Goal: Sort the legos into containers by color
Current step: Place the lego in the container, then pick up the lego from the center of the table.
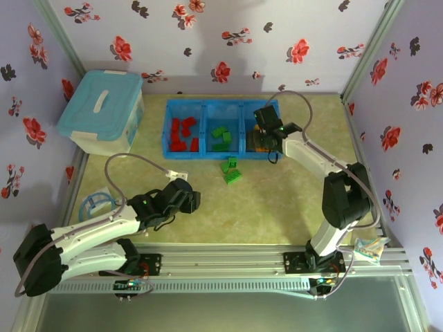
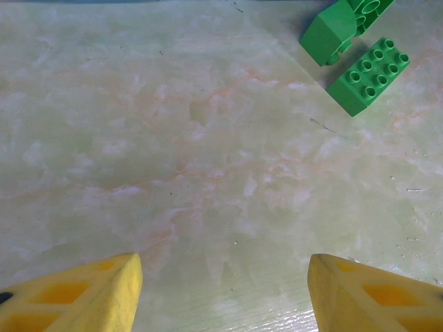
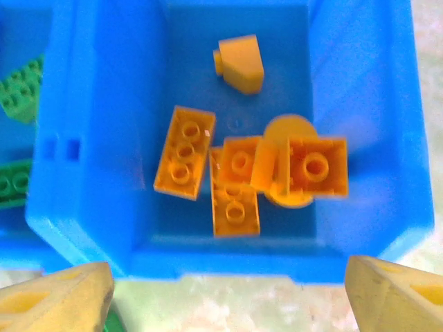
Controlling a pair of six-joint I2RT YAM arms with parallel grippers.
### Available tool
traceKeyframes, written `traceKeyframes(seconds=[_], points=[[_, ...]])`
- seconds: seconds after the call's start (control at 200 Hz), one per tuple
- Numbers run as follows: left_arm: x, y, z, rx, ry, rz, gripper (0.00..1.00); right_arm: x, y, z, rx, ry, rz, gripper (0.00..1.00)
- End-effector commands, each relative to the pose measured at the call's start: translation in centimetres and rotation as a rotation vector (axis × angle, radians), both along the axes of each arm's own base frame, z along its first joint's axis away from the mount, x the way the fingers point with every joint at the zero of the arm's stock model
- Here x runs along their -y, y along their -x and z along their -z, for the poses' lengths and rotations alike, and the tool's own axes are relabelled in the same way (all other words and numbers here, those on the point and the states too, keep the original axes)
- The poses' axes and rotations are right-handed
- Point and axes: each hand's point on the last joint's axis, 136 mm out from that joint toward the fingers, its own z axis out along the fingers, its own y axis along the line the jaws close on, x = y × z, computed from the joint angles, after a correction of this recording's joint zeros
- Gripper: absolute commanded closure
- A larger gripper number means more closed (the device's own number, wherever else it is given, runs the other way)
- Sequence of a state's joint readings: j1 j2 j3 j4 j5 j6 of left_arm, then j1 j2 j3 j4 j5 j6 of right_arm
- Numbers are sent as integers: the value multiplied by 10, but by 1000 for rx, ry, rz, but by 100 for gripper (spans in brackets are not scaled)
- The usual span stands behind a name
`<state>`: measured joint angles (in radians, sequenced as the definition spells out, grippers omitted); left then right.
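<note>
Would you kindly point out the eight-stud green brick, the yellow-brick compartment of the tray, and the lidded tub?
eight-stud green brick [image 2: 369,76], left wrist view, on its studded top.
yellow-brick compartment [image 3: 173,69], right wrist view, on its bare floor.
lidded tub [image 1: 114,114], top external view, on its lid.

- Tray [image 3: 353,104] is looking like glossy blue plastic.
- Legos [image 3: 185,152] are showing smooth, hard plastic.
- Table [image 2: 208,152] is showing a smooth, marbled, slightly shiny top.
- Rail [image 1: 228,257] is gleaming like brushed metal.
</note>
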<state>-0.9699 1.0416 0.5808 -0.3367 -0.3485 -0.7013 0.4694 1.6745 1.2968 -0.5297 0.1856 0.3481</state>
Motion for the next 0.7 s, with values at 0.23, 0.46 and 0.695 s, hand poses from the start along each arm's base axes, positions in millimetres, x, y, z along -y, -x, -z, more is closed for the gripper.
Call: traceKeyframes(seconds=[0.23,0.46,0.695], points=[[31,-18,-8,21,-12,37,25,16,55,-6,70,-116,32,12],[81,-35,1,-19,-30,141,23,29,82,-5,105,-158,52,11],[125,-59,23,-53,-128,243,22,41,99,0,117,-157,61,9]])
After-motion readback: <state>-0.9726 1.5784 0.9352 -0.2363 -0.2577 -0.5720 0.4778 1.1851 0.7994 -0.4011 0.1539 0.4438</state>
